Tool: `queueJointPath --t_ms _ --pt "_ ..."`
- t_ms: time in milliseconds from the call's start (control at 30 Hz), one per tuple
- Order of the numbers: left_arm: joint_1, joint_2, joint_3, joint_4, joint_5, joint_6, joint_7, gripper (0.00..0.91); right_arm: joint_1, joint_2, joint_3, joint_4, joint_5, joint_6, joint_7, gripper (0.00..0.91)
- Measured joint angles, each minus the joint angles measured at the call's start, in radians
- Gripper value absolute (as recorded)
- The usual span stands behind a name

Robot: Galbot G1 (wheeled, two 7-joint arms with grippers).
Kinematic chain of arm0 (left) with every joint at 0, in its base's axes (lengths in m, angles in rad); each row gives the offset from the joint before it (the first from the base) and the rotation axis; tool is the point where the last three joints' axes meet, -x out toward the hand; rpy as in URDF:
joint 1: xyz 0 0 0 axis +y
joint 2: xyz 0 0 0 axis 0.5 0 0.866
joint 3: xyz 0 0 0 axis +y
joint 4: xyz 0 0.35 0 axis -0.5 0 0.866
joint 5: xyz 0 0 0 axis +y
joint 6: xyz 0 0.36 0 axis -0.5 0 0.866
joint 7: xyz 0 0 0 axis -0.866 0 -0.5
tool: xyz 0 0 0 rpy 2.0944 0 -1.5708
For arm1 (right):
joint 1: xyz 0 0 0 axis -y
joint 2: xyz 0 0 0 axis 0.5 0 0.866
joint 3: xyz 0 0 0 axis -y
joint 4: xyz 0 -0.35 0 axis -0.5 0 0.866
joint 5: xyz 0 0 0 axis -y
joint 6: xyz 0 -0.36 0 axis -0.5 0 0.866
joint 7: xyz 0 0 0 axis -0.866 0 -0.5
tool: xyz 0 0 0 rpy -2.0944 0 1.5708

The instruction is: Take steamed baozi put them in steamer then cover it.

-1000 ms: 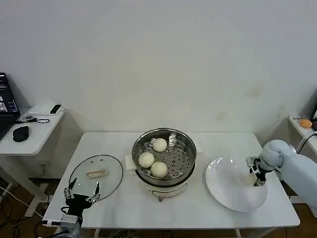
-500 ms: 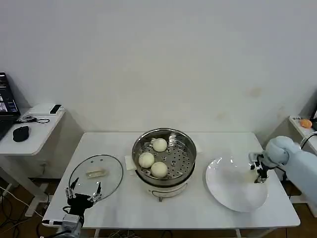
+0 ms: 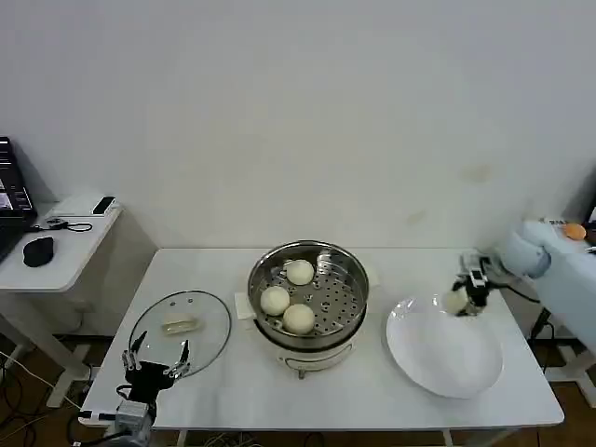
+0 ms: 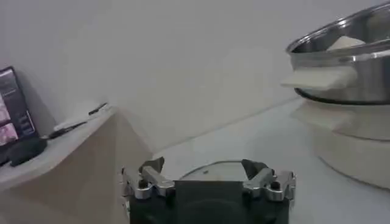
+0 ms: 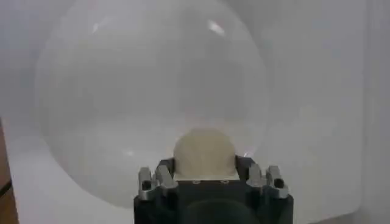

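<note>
Above the plate (image 3: 438, 358) | right tool (image 3: 468, 291) grips the last bun (image 3: 455, 301) | three buns sit in the steamer (image 3: 349, 270) | next: carry it there | left tool (image 3: 155, 361) open by lid (image 3: 181, 323).

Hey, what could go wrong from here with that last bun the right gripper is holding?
The right gripper holds the last bun above the white plate, well away from the steamer, so a loose grip could drop it during the carry. Three buns already fill one side of the tray, so it might bump them when set down.
</note>
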Motion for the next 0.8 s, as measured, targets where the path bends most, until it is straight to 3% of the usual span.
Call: queueJointPath --t_ms 567,800 --pt "0.005 -0.021 -0.01 -0.029 0.008 -0.001 0.002 0.907 0.384 0.183 -0.272 0.069 0.381 -0.159 0.016 0.665" --pt "0.012 -0.036 -0.01 -0.054 0.008 -0.001 0.003 0.907 0.44 0.261 -0.369 0.049 0.463 -0.198 0.037 0.665"
